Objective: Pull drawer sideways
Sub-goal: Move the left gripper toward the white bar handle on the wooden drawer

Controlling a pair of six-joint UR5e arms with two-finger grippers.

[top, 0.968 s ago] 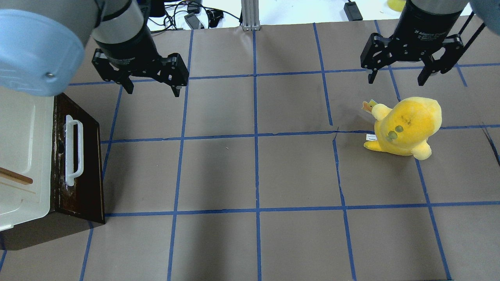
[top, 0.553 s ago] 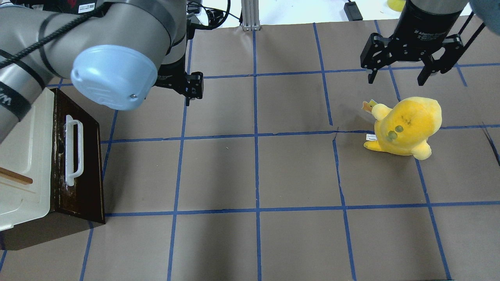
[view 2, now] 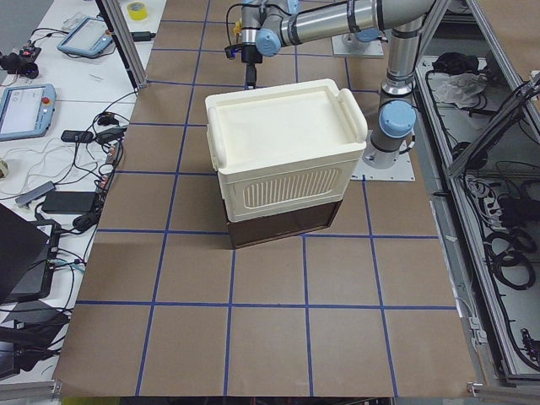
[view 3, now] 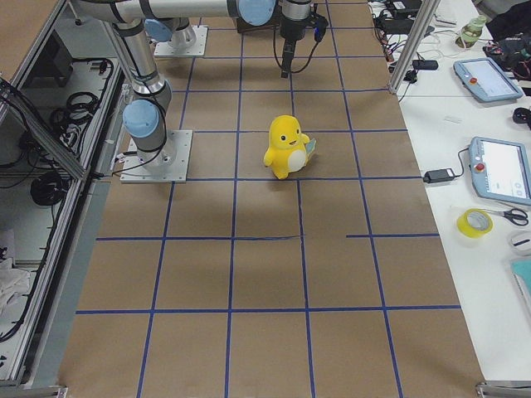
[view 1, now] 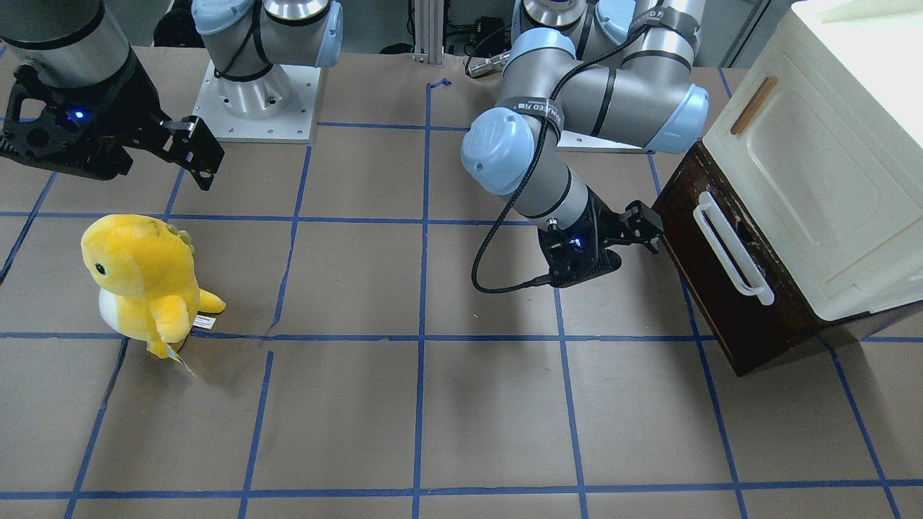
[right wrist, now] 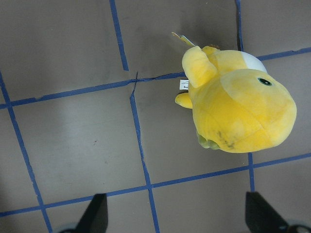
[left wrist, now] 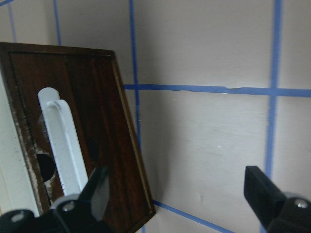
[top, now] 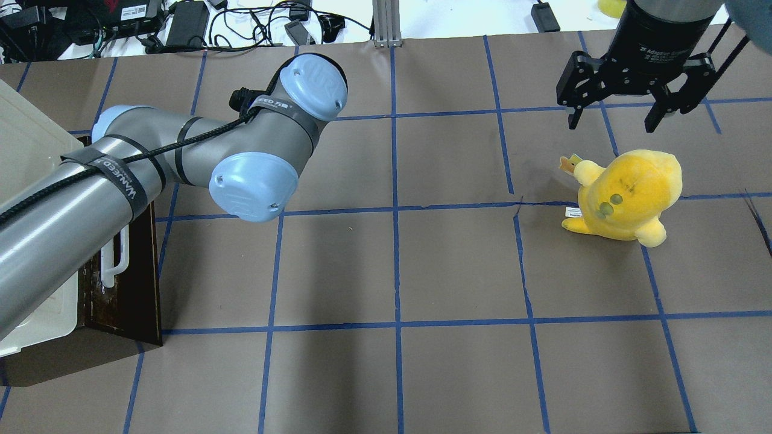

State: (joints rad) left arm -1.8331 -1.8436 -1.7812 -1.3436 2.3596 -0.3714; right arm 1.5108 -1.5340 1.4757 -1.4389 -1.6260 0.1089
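Observation:
The drawer (view 1: 710, 288) has a dark brown front and a long white bar handle (view 1: 730, 247), and sits under a cream box at the table's end. It looks pushed in. It also shows in the overhead view (top: 129, 283) and the left wrist view (left wrist: 87, 111). My left gripper (view 1: 649, 229) is tilted, open and empty, a short way in front of the drawer front near one end of the handle (left wrist: 62, 141). In the overhead view my arm hides it. My right gripper (top: 609, 117) is open and empty, high above the table.
The cream box with a panelled door (view 1: 815, 166) stands on the drawer unit. A yellow plush toy (top: 630, 196) stands on the table below my right gripper, far from the drawer. Blue tape lines grid the brown table cover (top: 392, 271).
My left arm has swung down and toward the drawer, and the gripper has tilted partway toward the drawer front. The right arm and the plush have not moved.

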